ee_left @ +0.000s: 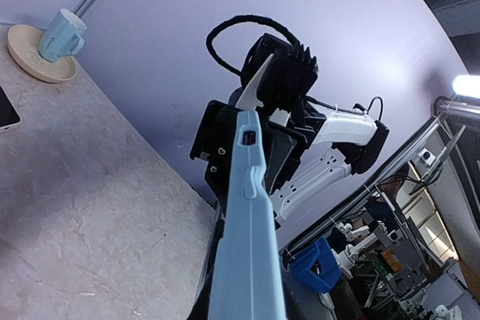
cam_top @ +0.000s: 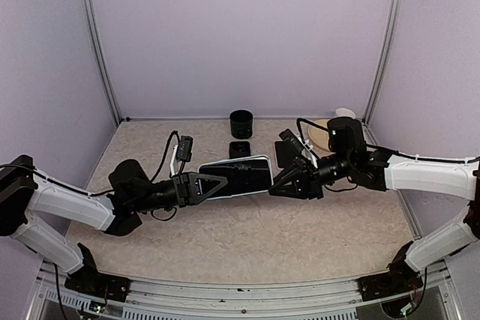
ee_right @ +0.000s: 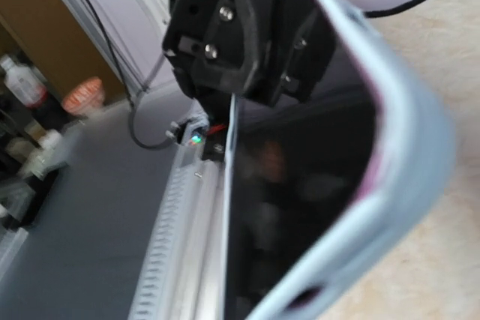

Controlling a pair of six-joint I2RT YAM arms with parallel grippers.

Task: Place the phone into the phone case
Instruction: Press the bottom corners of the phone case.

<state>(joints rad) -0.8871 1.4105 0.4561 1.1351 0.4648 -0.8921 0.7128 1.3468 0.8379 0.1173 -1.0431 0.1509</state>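
hanging mid-air, phone case clamped in left gripper, right gripper at far end, hold unclear

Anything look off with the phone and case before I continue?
Possibly. In the right wrist view the phone case bows away from the phone along one edge, with a pinkish strip showing between them, so that side looks not fully seated. Nothing on the table looks spilled or damaged.

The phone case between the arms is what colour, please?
The phone case is light blue, clearest in the left wrist view.
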